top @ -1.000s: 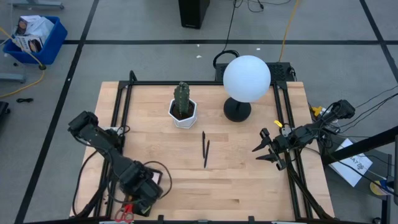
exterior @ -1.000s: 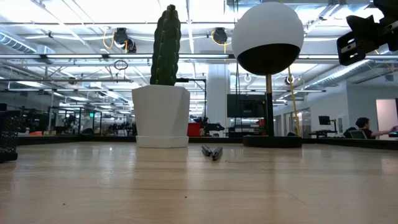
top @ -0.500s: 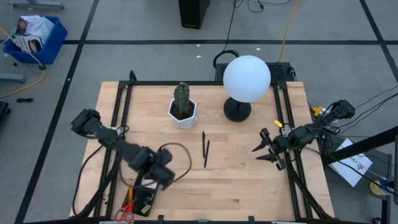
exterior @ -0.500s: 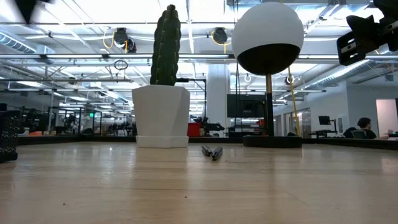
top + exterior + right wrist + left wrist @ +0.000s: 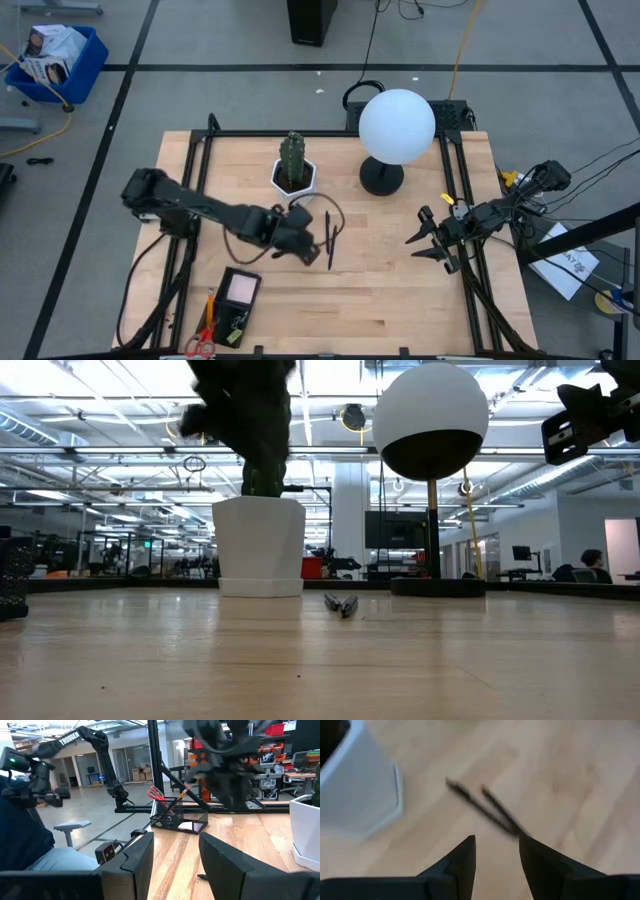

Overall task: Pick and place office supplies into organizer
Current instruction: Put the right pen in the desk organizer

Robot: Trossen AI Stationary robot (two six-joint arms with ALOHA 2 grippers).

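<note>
**Desk:** Where does the job stand?

**Floor:** Most of it looks done. The organizer [image 5: 233,305] sits at the table's front edge, well apart from the cactus pot [image 5: 294,181], and already holds the red-handled scissors [image 5: 205,335], an orange pencil [image 5: 210,303] and a pink sticky-note pad [image 5: 241,289]. Two thin dark pens [image 5: 329,239] lie on the bare wood, just in front of and to the right of the cactus pot. They appear to be what is left.

**Desk:** And the arms?

**Floor:** The left gripper [image 5: 303,243] hangs just beside the pens, on the cactus pot's near side, its fingers [image 5: 459,865] parted a modest gap with nothing between them; its wrist view looks down on both pens. The right gripper [image 5: 425,238] waits far to the right of the cactus pot, past the white globe lamp [image 5: 396,127], fingers apart and empty.

**Desk:** Next?

**Floor:** Likely a descent onto one pen, then a carry to the organizer.
</note>
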